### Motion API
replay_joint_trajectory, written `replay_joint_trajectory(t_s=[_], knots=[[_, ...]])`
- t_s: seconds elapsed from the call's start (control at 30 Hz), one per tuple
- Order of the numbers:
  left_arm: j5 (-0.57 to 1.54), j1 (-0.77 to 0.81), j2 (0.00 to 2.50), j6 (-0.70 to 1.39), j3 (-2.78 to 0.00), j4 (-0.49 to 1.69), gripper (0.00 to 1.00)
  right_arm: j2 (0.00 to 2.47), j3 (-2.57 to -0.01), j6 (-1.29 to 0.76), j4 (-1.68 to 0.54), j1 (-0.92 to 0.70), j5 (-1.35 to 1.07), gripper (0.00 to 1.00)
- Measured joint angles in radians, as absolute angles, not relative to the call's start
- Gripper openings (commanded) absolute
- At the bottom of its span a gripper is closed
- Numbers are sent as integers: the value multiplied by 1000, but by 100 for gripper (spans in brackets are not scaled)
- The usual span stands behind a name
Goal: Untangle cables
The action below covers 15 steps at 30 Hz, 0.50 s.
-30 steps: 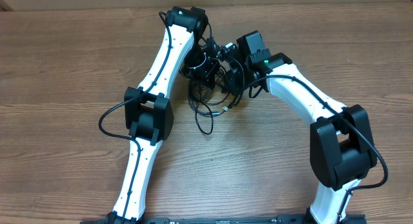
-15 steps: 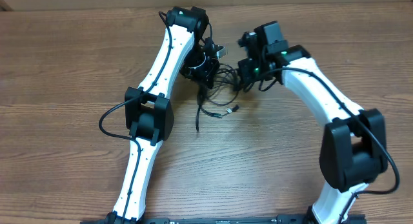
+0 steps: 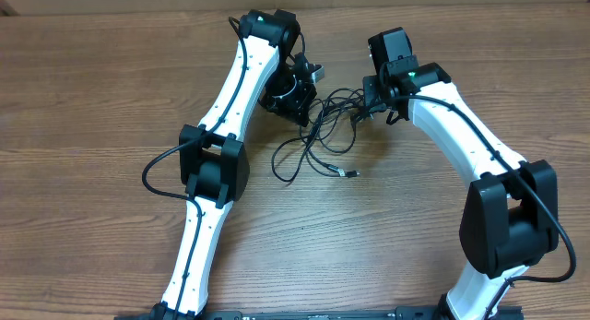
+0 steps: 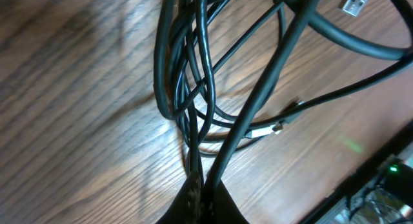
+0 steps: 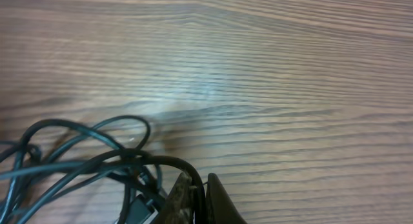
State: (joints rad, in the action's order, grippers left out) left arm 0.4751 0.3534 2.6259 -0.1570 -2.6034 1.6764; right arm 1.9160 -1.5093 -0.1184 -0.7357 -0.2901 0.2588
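overhead: the cables [image 3: 324,126] lie as a loose black tangle on the wooden table [image 3: 92,99], at the far middle between the two arms. the left gripper [image 3: 300,88] sits at the tangle's upper left edge and the right gripper [image 3: 371,103] at its upper right edge, with several strands strung between them. loops sag toward the near side, and one loose end with a small connector [image 3: 353,174] lies on the wood below the tangle. from up here i cannot tell how either pair of jaws stands

left wrist: the left gripper [image 4: 201,188] narrows to a point at the bottom edge, its dark fingers pressed together on a bunch of strands that run straight up out of them, so it is clenched on the cables [image 4: 187,88]. the strands fan out and cross above it. a silver usb plug [image 4: 355,1] shows at the top right, blurred, and a thin silver-tipped plug [image 4: 277,128] lies on the wood to the right. a green light [image 4: 390,167] glows on a dark part in the lower right corner

right wrist: the right gripper [image 5: 197,182] sits at the bottom centre, fingers closed tight on a black strand that enters from the left, so it too is grasping the cables [image 5: 77,156]. these loop across the lower left corner, and the wood grain of the table [image 5: 271,62] fills everything else
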Motion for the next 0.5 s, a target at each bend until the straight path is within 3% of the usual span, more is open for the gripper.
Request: replay_joint_trajectory(t_s=[0.5], knots=[[794,237,2479,-247,-2603,1680,4,1916,-1511,-156,-727,-184,303,4]])
